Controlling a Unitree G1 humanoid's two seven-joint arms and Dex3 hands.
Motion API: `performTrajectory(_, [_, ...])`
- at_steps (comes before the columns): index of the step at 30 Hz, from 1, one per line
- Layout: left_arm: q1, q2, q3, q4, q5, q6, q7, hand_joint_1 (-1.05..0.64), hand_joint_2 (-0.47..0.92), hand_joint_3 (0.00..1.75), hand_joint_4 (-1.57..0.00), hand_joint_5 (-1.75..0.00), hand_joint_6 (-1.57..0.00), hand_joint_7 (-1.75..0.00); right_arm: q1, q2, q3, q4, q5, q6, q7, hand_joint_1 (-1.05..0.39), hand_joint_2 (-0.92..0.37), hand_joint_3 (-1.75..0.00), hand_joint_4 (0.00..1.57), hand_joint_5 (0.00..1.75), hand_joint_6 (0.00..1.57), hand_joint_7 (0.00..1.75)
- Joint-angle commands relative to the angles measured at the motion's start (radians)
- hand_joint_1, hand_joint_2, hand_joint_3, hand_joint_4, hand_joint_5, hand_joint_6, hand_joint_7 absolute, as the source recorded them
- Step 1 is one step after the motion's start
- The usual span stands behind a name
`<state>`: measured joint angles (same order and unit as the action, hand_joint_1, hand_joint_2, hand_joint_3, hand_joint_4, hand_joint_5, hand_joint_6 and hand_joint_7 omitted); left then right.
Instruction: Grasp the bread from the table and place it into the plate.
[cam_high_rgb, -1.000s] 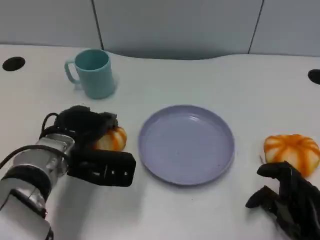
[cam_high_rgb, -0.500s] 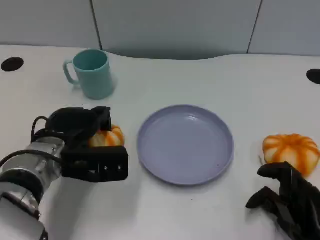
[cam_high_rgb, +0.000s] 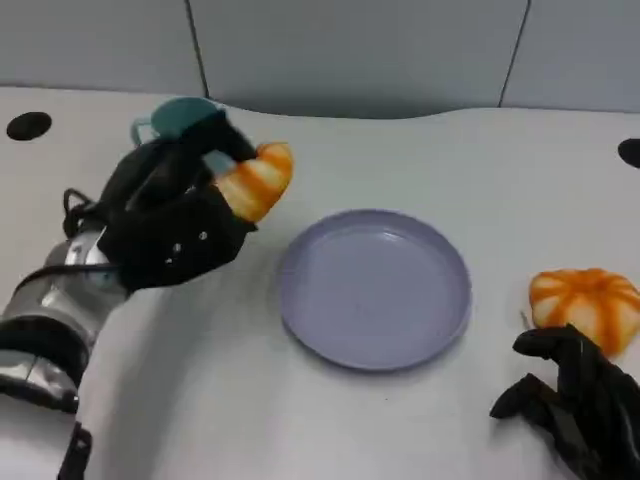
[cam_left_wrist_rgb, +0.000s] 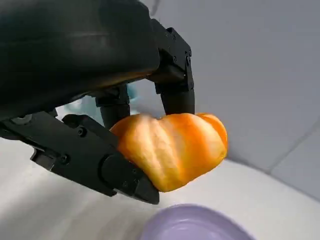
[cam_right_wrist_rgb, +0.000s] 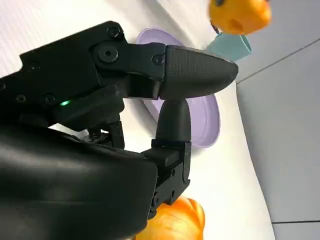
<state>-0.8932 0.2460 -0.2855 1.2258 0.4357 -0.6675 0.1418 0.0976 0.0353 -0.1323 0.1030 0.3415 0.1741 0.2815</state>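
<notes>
One bread (cam_high_rgb: 256, 181) pinched by left hand (cam_high_rgb: 170, 225), raised beside plate (cam_high_rgb: 374, 290) rim; right hand (cam_high_rgb: 575, 400) spread.

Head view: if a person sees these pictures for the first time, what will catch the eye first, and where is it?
First is the orange bread held in the air by the left robot hand, to the left of the purple plate and in front of the teal cup. Next is a second orange bread lying on the white table to the right of the plate, with the right robot hand just beside it.
</notes>
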Motion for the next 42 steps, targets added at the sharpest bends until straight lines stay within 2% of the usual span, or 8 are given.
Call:
performTrajectory(1, [-0.044,-0.019,-0.036,-0.037,0.042,-0.080,0.018,-0.05,0.86,0.08,-0.82,-1.75,-0.61,-1.75,0.004,-0.010,-0.005,0.001,-0.001,-0.010,-0.002,-0.35,-0.92,-0.64,0.45,1.75,0.27,1.63])
performTrajectory(11, [-0.094,-0.089,-0.077,-0.028,0.052,-0.126,-0.065,-0.06,0.85,0.09,-0.88,-1.75,-0.62,-1.75,-0.003,-0.015,-0.005,0.002,-0.001,-0.002,-0.002,-0.34,-0.92,-0.66,0.46,1.75,0.26,1.65])
performTrajectory(15, [-0.134,-0.201,-0.273,0.031,0.259,0.016,-0.008,-0.16,0.90,0.13,-0.94,-1.75,-0.69,-1.75,0.011,0.006,0.016,-0.005,-0.018,-0.020,-0.013,-0.37,-0.92,-0.62,0.48,1.75,0.28,1.65])
performTrajectory(22, [-0.143,-0.189,-0.398,0.070,0.404,0.024,0.110,-0.21,0.87,0.14,-0.92,-1.75,-0.66,-1.75,0.018,0.014,0.021,-0.013,-0.004,-0.015,-0.011,-0.39,-0.92,-0.61,0.49,1.75,0.30,1.65])
performTrajectory(29, [-0.141,-0.181,-0.417,0.083,0.406,-0.003,0.083,-0.31,0.80,0.09,-0.61,-1.75,-0.48,-1.70,0.025,0.018,0.026,-0.022,-0.006,-0.022,-0.015,-0.37,-0.92,-0.62,0.49,1.75,0.31,1.64])
performTrajectory(33, [-0.172,-0.189,-0.441,0.068,0.420,0.016,0.042,-0.57,0.88,0.02,-0.12,-1.14,-0.26,-0.81,0.028,0.016,0.030,-0.022,-0.014,-0.028,-0.015,-0.37,-0.92,-0.62,0.49,1.75,0.31,1.64])
performTrajectory(36, [-0.183,-0.185,-0.440,0.056,0.416,0.007,0.050,-0.68,0.90,0.00,-0.01,-0.78,-0.22,-0.39,0.026,0.017,0.029,-0.022,-0.016,-0.026,-0.021,-0.37,-0.92,-0.62,0.49,1.75,0.31,1.63])
performTrajectory(42, [-0.200,-0.177,-0.423,0.045,0.390,-0.017,0.031,-0.81,0.92,0.02,0.00,-0.17,-0.09,-0.17,0.018,0.017,0.025,-0.013,-0.010,-0.025,-0.020,-0.37,-0.92,-0.62,0.49,1.75,0.31,1.63])
